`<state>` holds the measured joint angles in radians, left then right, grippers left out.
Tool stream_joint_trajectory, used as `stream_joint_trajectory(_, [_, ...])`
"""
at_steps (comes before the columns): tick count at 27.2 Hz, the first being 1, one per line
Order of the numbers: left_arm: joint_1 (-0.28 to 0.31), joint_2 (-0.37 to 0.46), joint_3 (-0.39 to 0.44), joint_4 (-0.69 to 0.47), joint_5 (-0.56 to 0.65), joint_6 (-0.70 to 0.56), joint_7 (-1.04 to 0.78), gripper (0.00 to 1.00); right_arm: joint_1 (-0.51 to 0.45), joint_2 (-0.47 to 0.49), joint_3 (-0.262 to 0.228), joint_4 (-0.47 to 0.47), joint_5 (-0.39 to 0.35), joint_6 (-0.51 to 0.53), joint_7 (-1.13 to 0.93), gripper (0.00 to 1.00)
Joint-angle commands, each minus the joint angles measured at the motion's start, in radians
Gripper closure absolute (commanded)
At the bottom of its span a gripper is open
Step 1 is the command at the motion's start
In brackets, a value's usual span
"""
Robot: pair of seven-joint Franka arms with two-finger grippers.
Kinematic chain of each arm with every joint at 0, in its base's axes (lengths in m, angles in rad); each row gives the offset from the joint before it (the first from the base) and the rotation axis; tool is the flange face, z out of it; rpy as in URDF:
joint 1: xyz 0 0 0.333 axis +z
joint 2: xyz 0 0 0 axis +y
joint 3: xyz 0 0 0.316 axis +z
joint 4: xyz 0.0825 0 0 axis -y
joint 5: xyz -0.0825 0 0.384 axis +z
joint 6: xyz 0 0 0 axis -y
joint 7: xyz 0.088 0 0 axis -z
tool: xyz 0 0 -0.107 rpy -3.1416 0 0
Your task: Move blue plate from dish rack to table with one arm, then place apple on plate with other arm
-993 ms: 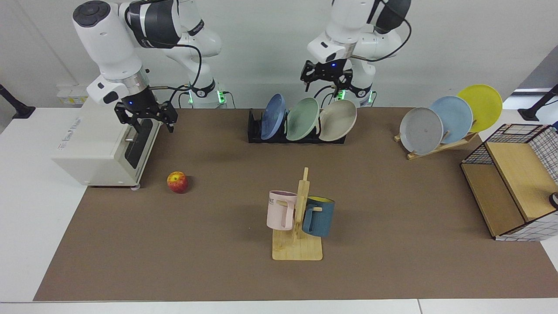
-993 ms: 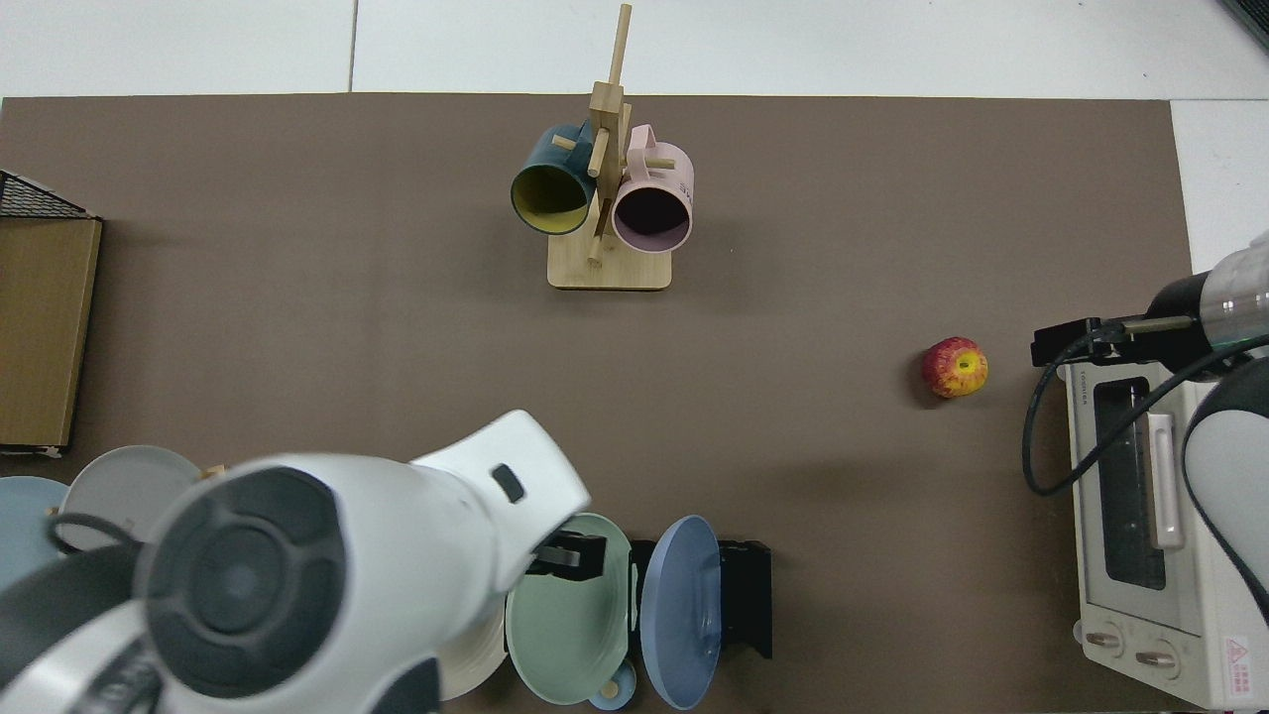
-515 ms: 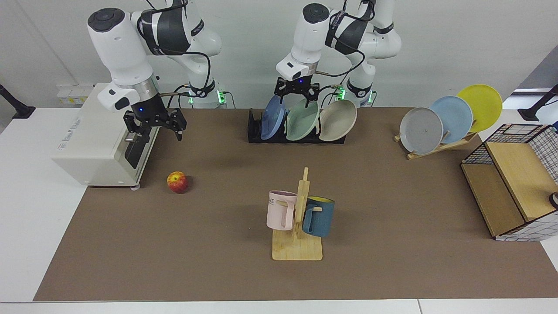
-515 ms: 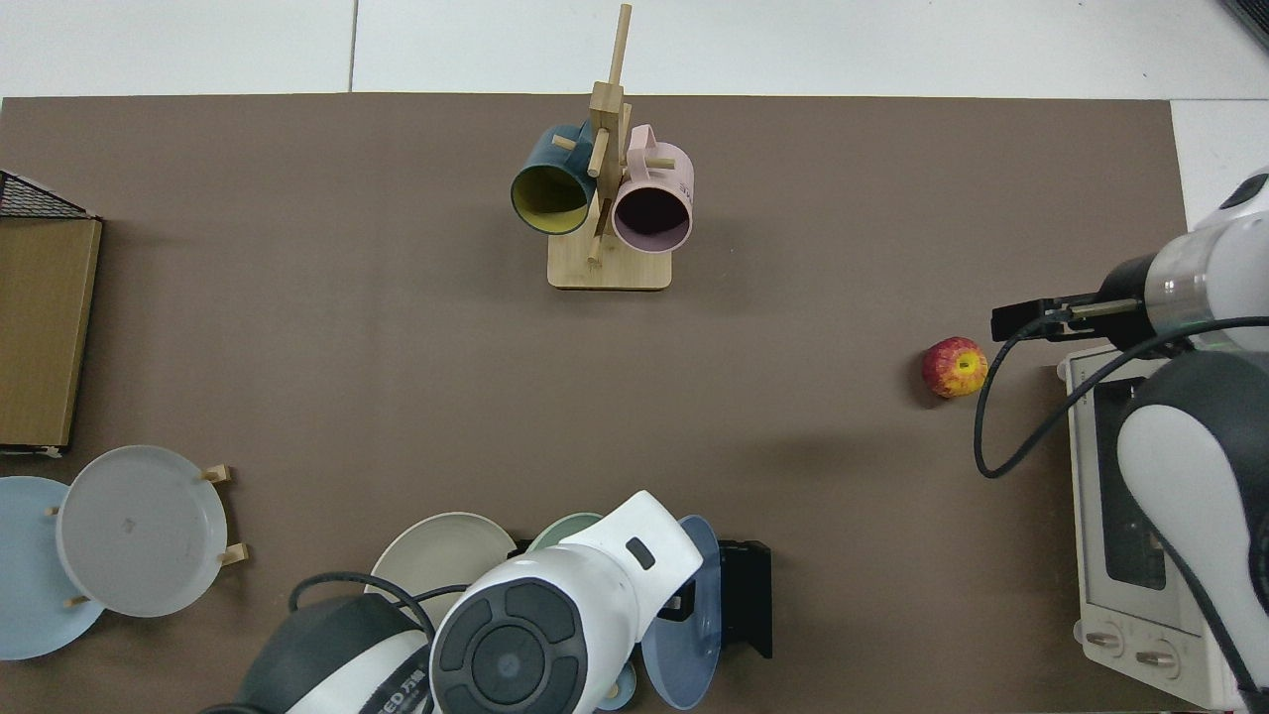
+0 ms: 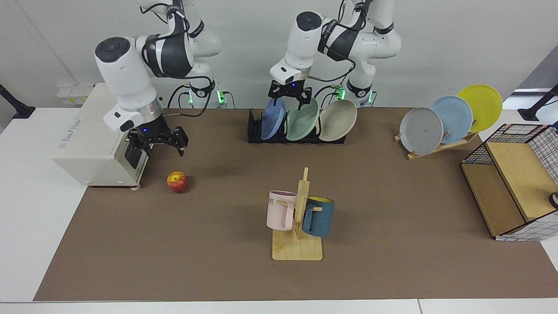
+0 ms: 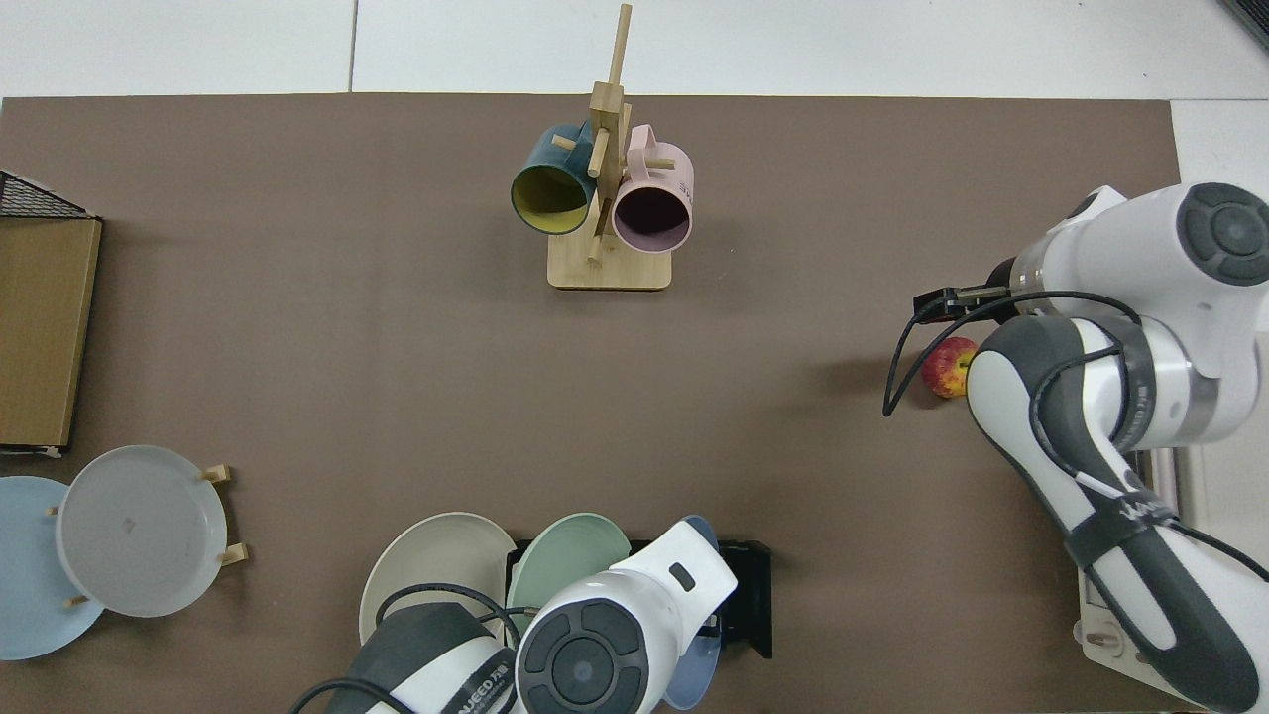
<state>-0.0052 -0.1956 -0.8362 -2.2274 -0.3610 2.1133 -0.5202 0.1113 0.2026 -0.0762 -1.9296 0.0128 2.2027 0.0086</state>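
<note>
Blue plate (image 5: pixel 273 118) in dish rack (image 5: pixel 255 131); apple (image 5: pixel 177 182) on table (image 5: pixel 392 196).

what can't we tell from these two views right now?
- Top view: the left gripper and most of the blue plate are under the left arm's wrist; contact unreadable.
- Facing view: left gripper straddles the blue plate's rim, but whether a finger touches is too small to tell.
- Top view: right gripper partly hidden by its arm, which also covers part of the apple.
- Facing view: the right gripper hangs open above the apple.
</note>
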Motion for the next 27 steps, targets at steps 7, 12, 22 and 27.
stream_joint_trajectory(7, [0.013, -0.030, -0.006, 0.023, -0.007, -0.076, -0.009, 1.00, -0.022, 0.067, 0.004, -0.098, 0.010, 0.113, -0.013, 0.00])
stream_joint_trajectory(12, [0.011, -0.047, -0.006, 0.046, 0.005, -0.136, -0.056, 1.00, -0.025, 0.074, 0.004, -0.137, 0.007, 0.140, -0.021, 0.00])
stream_joint_trajectory(22, [0.016, -0.073, 0.028, 0.167, 0.089, -0.299, -0.090, 1.00, -0.032, 0.072, 0.003, -0.166, -0.007, 0.124, -0.038, 0.71])
stream_joint_trajectory(27, [0.011, -0.041, 0.104, 0.219, 0.106, -0.299, -0.064, 1.00, -0.038, 0.072, 0.001, -0.158, -0.007, 0.117, -0.039, 1.00])
